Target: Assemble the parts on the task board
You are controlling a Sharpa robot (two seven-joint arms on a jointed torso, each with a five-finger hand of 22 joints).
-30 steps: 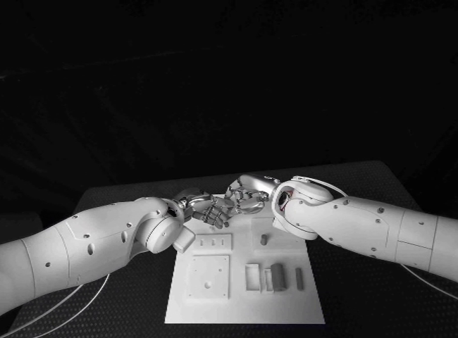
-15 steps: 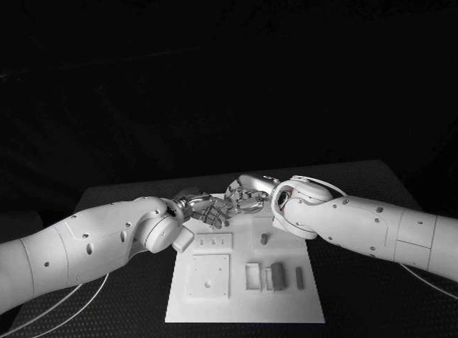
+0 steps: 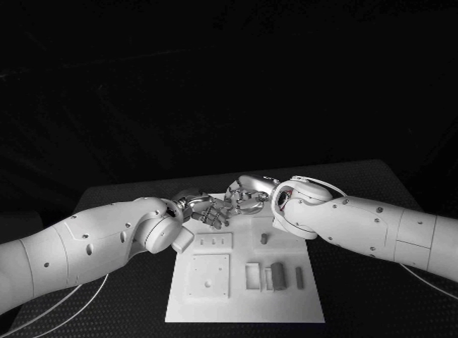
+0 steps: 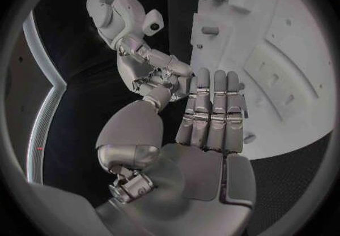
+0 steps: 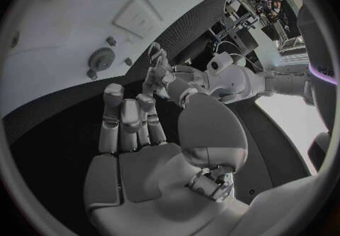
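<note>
The left hand (image 3: 205, 208) and the right hand (image 3: 249, 193) meet fingertip to fingertip above the far end of the task board (image 3: 245, 303), which lies just below and on the near side of both. The left hand's fingers (image 4: 212, 106) are stretched out straight and side by side, thumb swung toward the right hand; whether anything is pinched where the two hands touch, I cannot tell. The right hand's fingers (image 5: 127, 123) are half curled with nothing visible in the palm. The board's long axis runs from the hands back toward the robot. A group of grey parts (image 3: 275, 276) lies flat on it well nearer than the hands, their long sides along that same axis
</note>
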